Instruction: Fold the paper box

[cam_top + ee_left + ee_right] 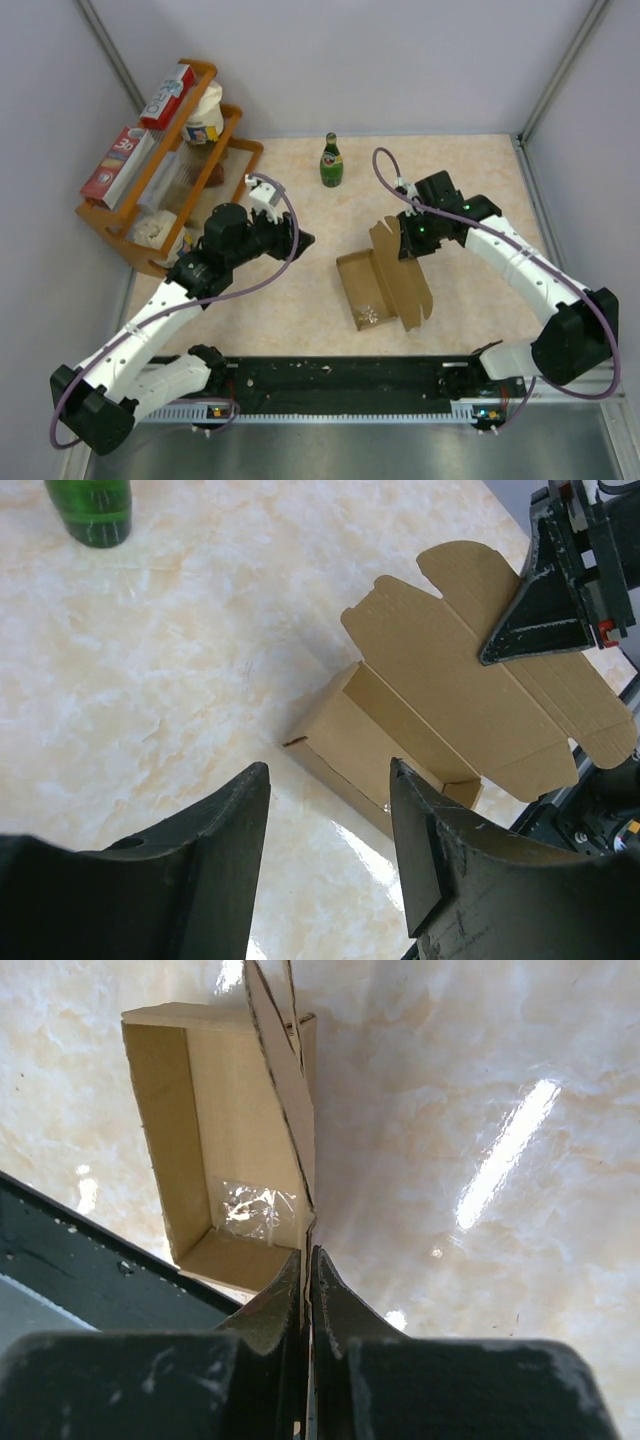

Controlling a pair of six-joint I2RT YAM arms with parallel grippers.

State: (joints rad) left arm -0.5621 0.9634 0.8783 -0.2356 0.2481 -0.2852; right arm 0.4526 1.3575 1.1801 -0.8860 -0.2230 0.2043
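The paper box [362,288] is a brown cardboard tray on the table's middle, with its wide notched lid flap [405,270] standing up on its right side. My right gripper [408,238] is shut on that flap's upper edge. In the right wrist view the flap [285,1070] runs edge-on between the closed right gripper [305,1256], and a clear plastic packet [250,1205] lies in the tray [160,1110]. My left gripper [300,240] hangs open to the left of the box, apart from it. The left wrist view has the left gripper [328,770] aimed at the box's near wall [335,742].
A green bottle [331,162] stands at the back centre. A wooden rack [225,140] with red-and-white printed boxes [120,165] and jars fills the back left. A black rail [340,380] runs along the near edge. Walls close in the left, back and right.
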